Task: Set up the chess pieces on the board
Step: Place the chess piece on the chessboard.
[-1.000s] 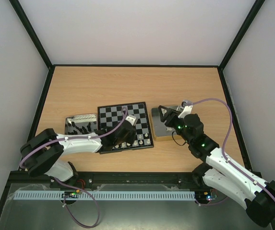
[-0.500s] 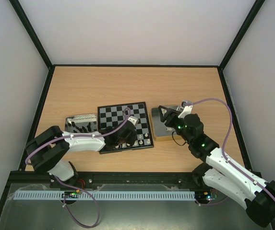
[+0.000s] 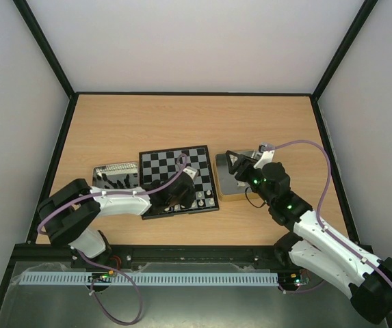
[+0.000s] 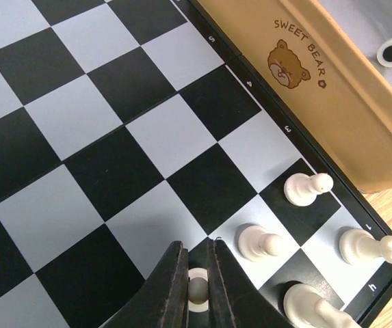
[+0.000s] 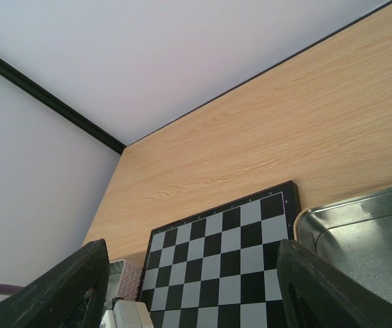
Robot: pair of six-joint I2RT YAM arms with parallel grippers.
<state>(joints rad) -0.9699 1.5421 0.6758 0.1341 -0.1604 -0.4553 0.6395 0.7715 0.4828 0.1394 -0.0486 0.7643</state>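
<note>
Cream chess piece (image 4: 197,292), clamped in the left gripper (image 4: 194,254), has come down to the board (image 4: 148,130); release looks next. Right gripper (image 5: 192,246) hangs apart.

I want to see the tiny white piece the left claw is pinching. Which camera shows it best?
The left wrist view: the white piece sits right between the left gripper's closed fingers, over the board. From the top view the gripper itself hides it. The right wrist view shows only part of the board, not that piece.
</note>
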